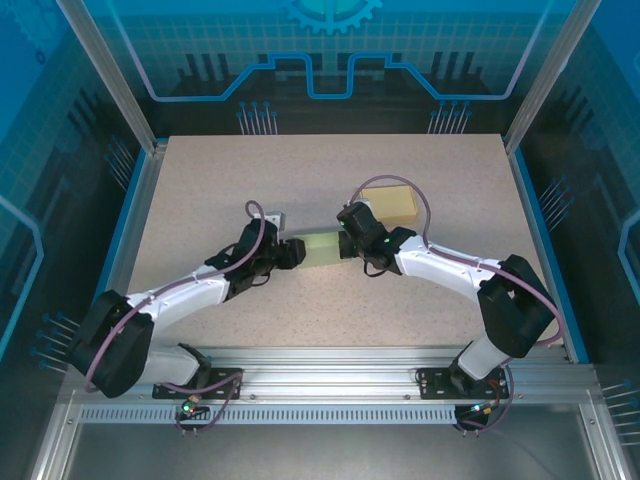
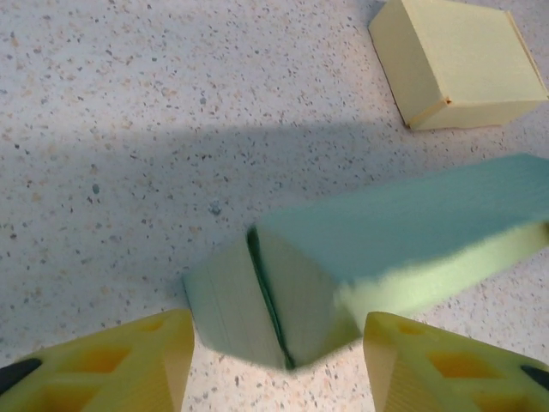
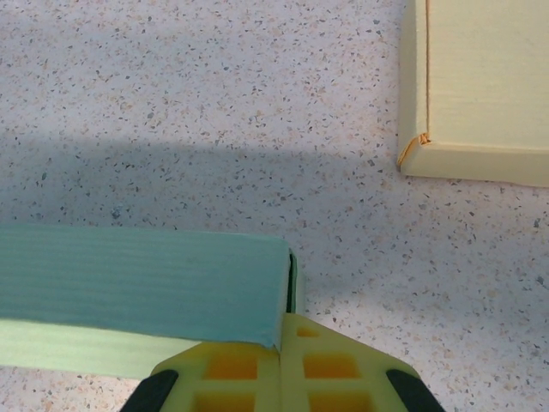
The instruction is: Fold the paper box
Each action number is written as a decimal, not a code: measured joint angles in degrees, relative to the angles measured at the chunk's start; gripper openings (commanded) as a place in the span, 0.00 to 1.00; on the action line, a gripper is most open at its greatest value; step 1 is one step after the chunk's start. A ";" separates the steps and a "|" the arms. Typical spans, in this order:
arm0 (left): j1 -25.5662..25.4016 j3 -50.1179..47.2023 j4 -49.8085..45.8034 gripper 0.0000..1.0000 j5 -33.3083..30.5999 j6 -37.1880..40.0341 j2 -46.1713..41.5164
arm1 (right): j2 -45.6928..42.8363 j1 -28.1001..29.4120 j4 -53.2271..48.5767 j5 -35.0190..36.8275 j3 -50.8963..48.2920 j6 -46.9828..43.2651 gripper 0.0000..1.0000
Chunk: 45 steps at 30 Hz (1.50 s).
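Observation:
The paper box is a long pale green carton held up above mid-table between my two grippers. My left gripper is open. In the left wrist view its yellow fingers stand either side of the near end of the box without touching it. That end's flap stands slightly ajar, with a dark slit showing. My right gripper is at the box's other end. In the right wrist view it is shut, pinching the end wall of the green box.
A folded yellow box sits just behind the right gripper; it is in the left wrist view and in the right wrist view. The speckled tabletop lies bare to the left and back. Blue rails edge both sides.

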 measured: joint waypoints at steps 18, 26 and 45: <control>-0.11 1.97 -3.37 0.89 -3.10 -4.37 -8.22 | 0.24 0.74 0.15 1.55 0.00 0.00 0.00; 1.07 2.97 0.50 0.82 -3.74 -7.54 1.22 | 0.46 1.09 0.35 2.54 0.00 0.00 0.00; 0.76 -4.63 15.58 0.64 -3.06 -12.26 2.84 | 0.57 1.86 0.22 3.67 0.00 -0.04 0.17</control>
